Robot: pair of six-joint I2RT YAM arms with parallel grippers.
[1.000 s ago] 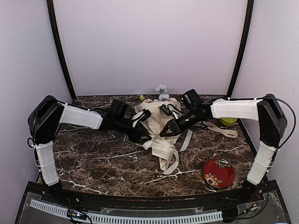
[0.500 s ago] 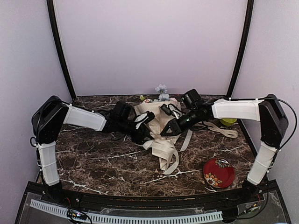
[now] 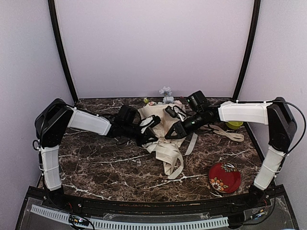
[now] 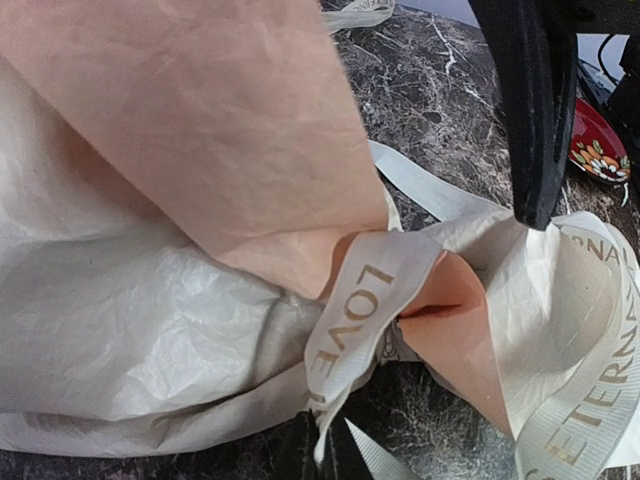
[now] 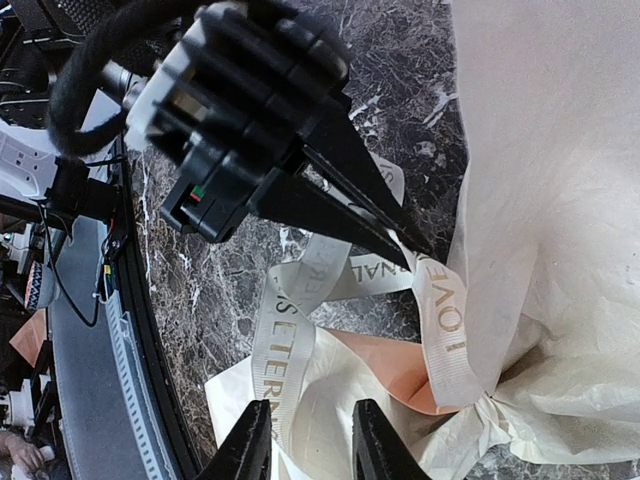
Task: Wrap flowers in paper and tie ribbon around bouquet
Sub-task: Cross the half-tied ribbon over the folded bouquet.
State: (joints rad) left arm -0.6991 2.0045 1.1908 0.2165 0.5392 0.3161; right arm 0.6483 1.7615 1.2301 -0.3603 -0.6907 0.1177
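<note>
The bouquet [image 3: 159, 119] lies at the table's middle back, a cream paper [image 4: 150, 330] cone with a peach inner side. Flowers [image 3: 166, 98] show at its far, wide end. The cream ribbon [image 4: 365, 300], printed LOVE and ETERNAL, loops round the cone's narrow neck and trails forward [image 3: 172, 160]. My left gripper [image 4: 322, 452] is shut on the LOVE strip just below the neck, and its closed tips [image 5: 415, 248] show in the right wrist view. My right gripper [image 5: 310, 445] stands open just right of the neck [image 3: 169, 136], over the paper [image 5: 560, 200], with the ETERNAL strand [image 5: 280, 360] running between its fingers.
A red flowered dish [image 3: 224, 177] sits at the front right. A lime-green round thing [image 3: 234, 124] rests at the right back, beside a loose ribbon tail [image 3: 229, 134]. Black frame posts and lilac walls close in the back and sides.
My left gripper has gone from wide open to shut, pinching the ribbon, and its arm has shifted a little to the right. The right gripper's fingers have narrowed slightly.
</note>
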